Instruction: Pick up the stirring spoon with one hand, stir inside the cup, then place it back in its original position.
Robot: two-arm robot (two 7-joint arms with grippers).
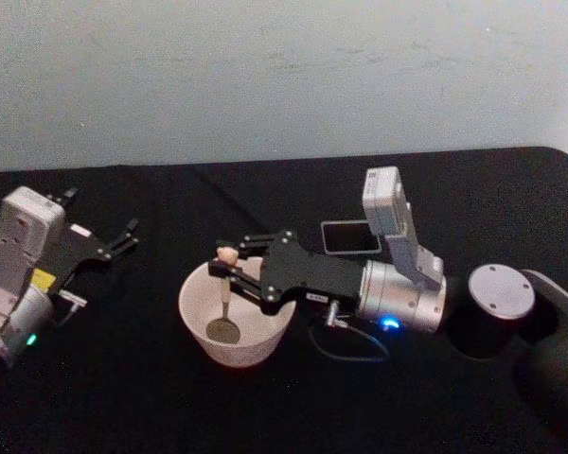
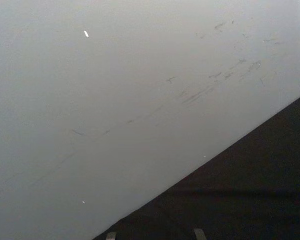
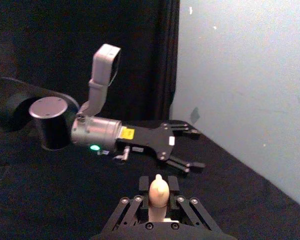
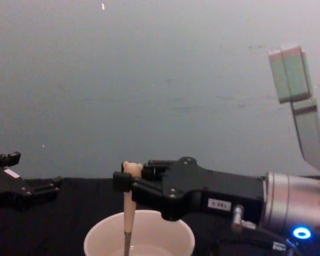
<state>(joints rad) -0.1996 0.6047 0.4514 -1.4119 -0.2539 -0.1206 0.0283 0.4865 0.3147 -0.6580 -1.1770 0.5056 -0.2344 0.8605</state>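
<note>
The stirring spoon (image 1: 224, 303) stands almost upright inside the cup (image 1: 237, 352), its long axis near vertical: the tiny cream animal head is up and the shiny round bowl is down on the cup's floor. The right gripper (image 1: 227, 263) pinches the handle just under the head, black fingers narrowed onto it. A white sticker (image 4: 218, 204) on its body carries print (too small to read). The smooth, wide cup sits on the black table (image 1: 123, 378). The left gripper (image 1: 125, 238) rests well apart, fingers spread, with a yellow label (image 3: 127, 133).

Crowded above cup (image 1: 233, 352), open to its left.
Blocked over rim by right gripper (image 1: 225, 264) holding spoon (image 1: 225, 305); bare table (image 1: 144, 317) toward left gripper (image 1: 104, 270).
</note>
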